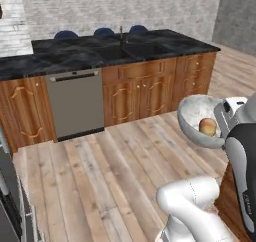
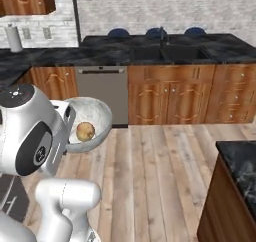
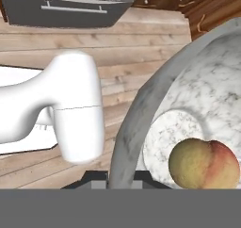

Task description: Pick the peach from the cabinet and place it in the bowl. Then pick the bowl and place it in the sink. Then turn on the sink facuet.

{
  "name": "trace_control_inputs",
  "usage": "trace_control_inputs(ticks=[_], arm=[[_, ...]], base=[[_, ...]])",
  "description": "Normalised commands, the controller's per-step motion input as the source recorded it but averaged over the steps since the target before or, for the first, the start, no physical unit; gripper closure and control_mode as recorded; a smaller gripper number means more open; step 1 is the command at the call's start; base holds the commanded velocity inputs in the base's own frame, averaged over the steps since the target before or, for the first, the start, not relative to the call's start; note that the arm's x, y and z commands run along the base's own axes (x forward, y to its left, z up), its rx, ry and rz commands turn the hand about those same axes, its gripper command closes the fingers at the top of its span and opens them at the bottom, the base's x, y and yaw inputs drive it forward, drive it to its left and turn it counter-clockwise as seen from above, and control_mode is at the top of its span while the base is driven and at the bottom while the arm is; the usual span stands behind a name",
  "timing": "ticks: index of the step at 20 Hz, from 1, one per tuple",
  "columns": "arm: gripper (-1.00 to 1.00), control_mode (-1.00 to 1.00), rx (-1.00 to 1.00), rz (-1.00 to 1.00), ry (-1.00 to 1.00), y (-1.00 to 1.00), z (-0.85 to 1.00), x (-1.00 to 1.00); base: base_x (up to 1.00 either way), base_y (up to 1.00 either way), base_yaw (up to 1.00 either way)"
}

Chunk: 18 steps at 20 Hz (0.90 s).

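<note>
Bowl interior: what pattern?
Grey-white speckled marbling inside the bowl; clearest in the hand view.

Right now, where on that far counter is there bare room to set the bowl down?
The sink basins look bare. So does the dark counter over the dishwasher. Crowded spot: the faucet behind the sink. The bowl carries the peach.

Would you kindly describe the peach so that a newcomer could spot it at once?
Look at the white robot arm above the plank floor; its gripper holds a marbled grey bowl tilted on its side. Inside rests the peach, a small orange-tan ball, the one warm-coloured round thing there.
</note>
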Motion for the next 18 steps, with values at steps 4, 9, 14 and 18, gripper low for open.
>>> trace_control_inputs(ticks=[4, 9, 14, 18], arm=[[1.00, 1.00, 0.00, 0.00, 0.00, 0.00, 0.00, 0.00], [1.00, 1.00, 0.00, 0.00, 0.00, 0.00, 0.00, 0.00], [1.00, 1.00, 0.00, 0.00, 0.00, 0.00, 0.00, 0.00], [1.00, 1.00, 0.00, 0.00, 0.00, 0.00, 0.00, 0.00]], base=[[1.00, -0.28, 0.10], [1.00, -0.41, 0.08], [1.00, -0.45, 0.12], [1.00, -0.44, 0.12]])
